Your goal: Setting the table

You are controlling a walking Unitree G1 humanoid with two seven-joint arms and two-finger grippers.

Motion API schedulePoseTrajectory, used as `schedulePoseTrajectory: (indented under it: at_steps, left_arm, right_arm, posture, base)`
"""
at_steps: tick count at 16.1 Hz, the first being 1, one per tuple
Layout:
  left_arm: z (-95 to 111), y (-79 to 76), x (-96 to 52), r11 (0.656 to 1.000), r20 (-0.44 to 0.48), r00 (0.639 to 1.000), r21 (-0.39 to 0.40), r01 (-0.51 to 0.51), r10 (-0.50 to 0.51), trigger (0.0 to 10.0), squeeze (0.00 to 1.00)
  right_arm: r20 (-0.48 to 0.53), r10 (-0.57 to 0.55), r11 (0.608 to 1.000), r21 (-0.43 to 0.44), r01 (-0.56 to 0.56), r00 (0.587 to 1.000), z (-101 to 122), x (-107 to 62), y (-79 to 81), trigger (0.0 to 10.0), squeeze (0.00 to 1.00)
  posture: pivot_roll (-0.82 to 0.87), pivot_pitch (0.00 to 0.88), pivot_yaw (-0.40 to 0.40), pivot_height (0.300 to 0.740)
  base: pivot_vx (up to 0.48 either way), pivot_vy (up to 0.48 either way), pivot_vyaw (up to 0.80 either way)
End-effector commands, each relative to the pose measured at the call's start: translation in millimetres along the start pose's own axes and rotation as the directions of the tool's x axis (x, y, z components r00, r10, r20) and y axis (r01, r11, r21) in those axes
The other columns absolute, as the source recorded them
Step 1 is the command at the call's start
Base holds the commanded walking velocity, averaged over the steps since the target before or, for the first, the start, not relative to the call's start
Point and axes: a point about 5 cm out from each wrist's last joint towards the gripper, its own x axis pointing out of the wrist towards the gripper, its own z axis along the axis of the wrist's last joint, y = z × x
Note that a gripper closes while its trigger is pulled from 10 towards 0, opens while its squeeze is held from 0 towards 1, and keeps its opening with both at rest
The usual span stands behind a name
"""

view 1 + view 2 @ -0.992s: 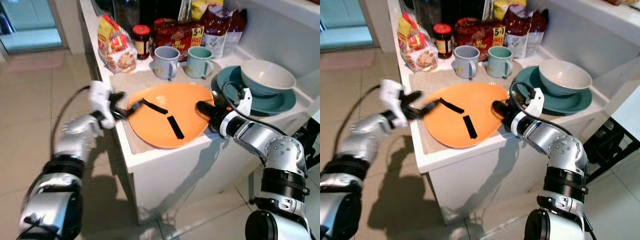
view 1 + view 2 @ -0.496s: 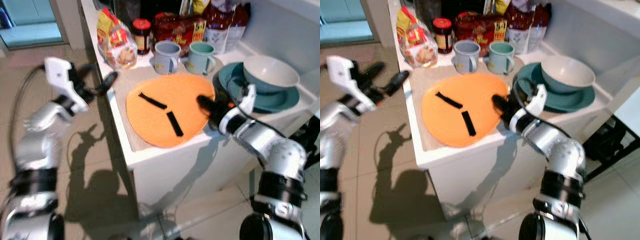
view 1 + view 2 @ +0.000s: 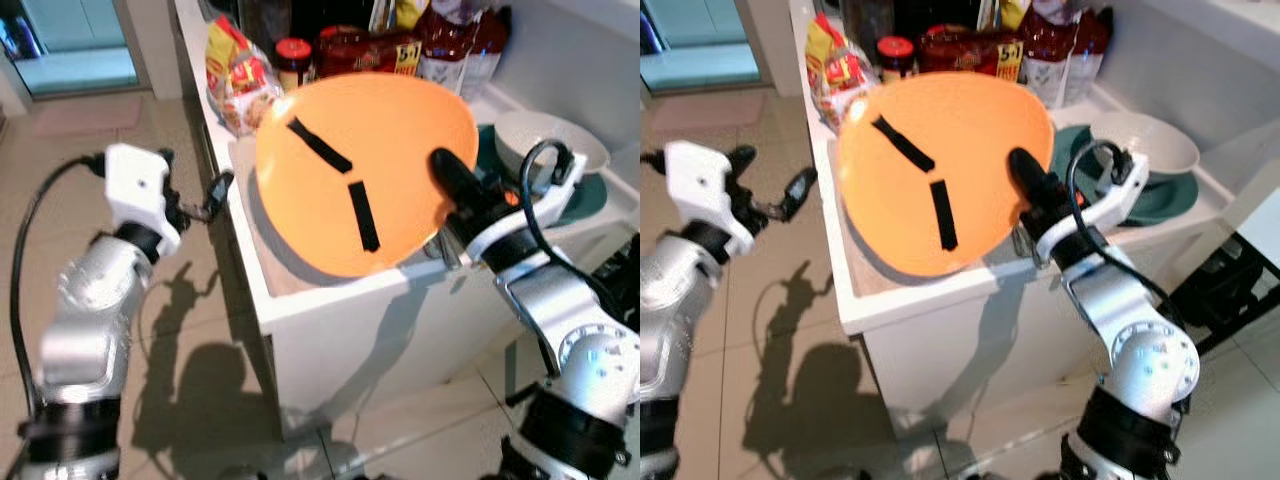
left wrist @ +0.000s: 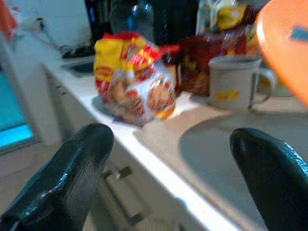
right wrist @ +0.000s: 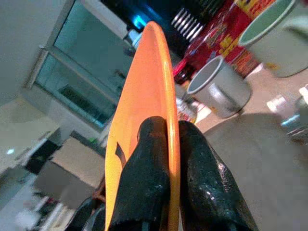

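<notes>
An orange plate (image 3: 340, 150) with two black tape strips is raised off the counter and tilted up, its face toward me. My right gripper (image 3: 452, 185) is shut on its right rim. In the right wrist view the two black fingers (image 5: 144, 178) pinch the rim of the plate (image 5: 154, 86) edge-on. My left gripper (image 3: 195, 178) hangs open beside the counter's left edge, apart from the plate. Nothing sits between its wide-spread fingers (image 4: 67, 168) in the left wrist view.
A white counter (image 3: 330, 310) carries a beige mat (image 3: 290, 280), a snack bag (image 3: 235, 75), a red-lidded jar (image 3: 293, 60), a grey mug (image 4: 231, 82) and packets at the back. A white bowl (image 3: 545, 145) sits on a teal plate (image 3: 590, 190) at right. Tiled floor (image 3: 200, 400) lies left.
My right gripper has lifted the orange plate off the counter and tipped it upright. My left gripper let go of its left rim and drew back to the left of the counter.
</notes>
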Motion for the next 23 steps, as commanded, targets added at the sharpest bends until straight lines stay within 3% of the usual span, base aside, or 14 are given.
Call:
schedulePoseTrajectory:
  at_steps: [1,2,5,7,9,11,12,16,19,23]
  left_arm:
    - [2.6,-11.5,-2.3,0.999,0.002,1.000,0.024,0.025,-0.025,10.0,0.00]
    - [3.4,-17.1,-4.8,1.000,0.000,1.000,0.001,0.030,-0.030,10.0,0.00]
    - [11.3,-26.9,-6.7,1.000,0.008,1.000,0.011,0.027,-0.027,10.0,0.00]
    - [11.2,-32.1,-6.6,0.999,-0.007,1.000,0.042,0.024,-0.024,10.0,0.00]
    - [11.6,-35.7,-8.8,1.000,-0.007,1.000,0.019,0.009,-0.009,10.0,0.00]
    - [15.8,-37.4,-7.0,1.000,0.000,1.000,0.018,0.007,-0.007,10.0,0.00]
    - [16.8,-37.9,-6.1,1.000,0.004,1.000,0.024,0.005,-0.005,10.0,0.00]
    - [8.9,-43.5,-4.6,0.999,-0.007,1.000,-0.033,0.004,-0.004,10.0,0.00]
    - [-2.8,-48.9,-4.0,0.999,-0.033,0.999,-0.042,0.004,-0.006,10.0,0.00]
    - [-1.0,-56.9,6.4,0.999,-0.024,0.999,-0.032,0.020,-0.021,10.0,0.00]
  right_arm:
    - [0.054,0.075,0.994,-0.080,-0.071,0.996,7.7,-3.8,12.0,10.0,0.00]
    - [0.043,0.079,0.984,-0.162,-0.071,0.996,6.1,-8.3,11.7,10.0,0.00]
    - [0.035,0.039,0.963,-0.266,-0.028,0.999,3.3,-15.5,8.1,10.0,0.00]
    - [0.064,0.016,0.963,-0.271,0.002,0.998,2.8,-20.3,4.0,10.0,0.00]
    - [0.134,0.000,0.972,-0.234,0.032,0.991,5.7,-19.7,-3.9,10.0,0.00]
    - [0.171,0.048,0.987,-0.159,-0.021,0.984,7.1,-19.9,-0.9,10.0,0.00]
    - [0.174,0.050,0.987,-0.162,-0.021,0.983,6.0,-20.1,-0.9,10.0,0.00]
    - [0.196,-0.064,0.966,-0.235,0.110,0.979,0.1,-11.6,-14.8,10.0,0.00]
    - [0.146,-0.095,0.908,-0.392,0.146,0.985,-12.8,-5.7,-18.3,10.0,0.00]
    - [0.164,-0.142,0.888,-0.414,0.199,0.976,-11.8,-6.2,-29.9,10.0,0.00]
  posture:
    - [0.06,0.010,-0.042,0.740]
    - [0.07,0.019,-0.046,0.740]
    - [0.09,0.032,-0.058,0.740]
    - [0.09,0.045,-0.081,0.740]
    - [0.10,0.042,-0.093,0.740]
    - [0.10,0.032,-0.096,0.740]
    - [0.10,0.032,-0.096,0.740]
    - [0.12,0.006,-0.093,0.740]
    - [0.10,0.000,-0.087,0.740]
    - [0.08,0.000,-0.068,0.740]
  base:
    - [0.000,0.000,0.00]
    - [0.000,0.000,0.00]
    - [0.000,0.000,0.00]
    - [-0.292,0.000,0.00]
    - [-0.352,0.000,0.00]
    - [-0.358,0.000,0.00]
    - [-0.368,0.000,0.00]
    - [-0.178,0.000,0.00]
    - [0.000,-0.099,0.00]
    - [0.000,-0.416,0.12]
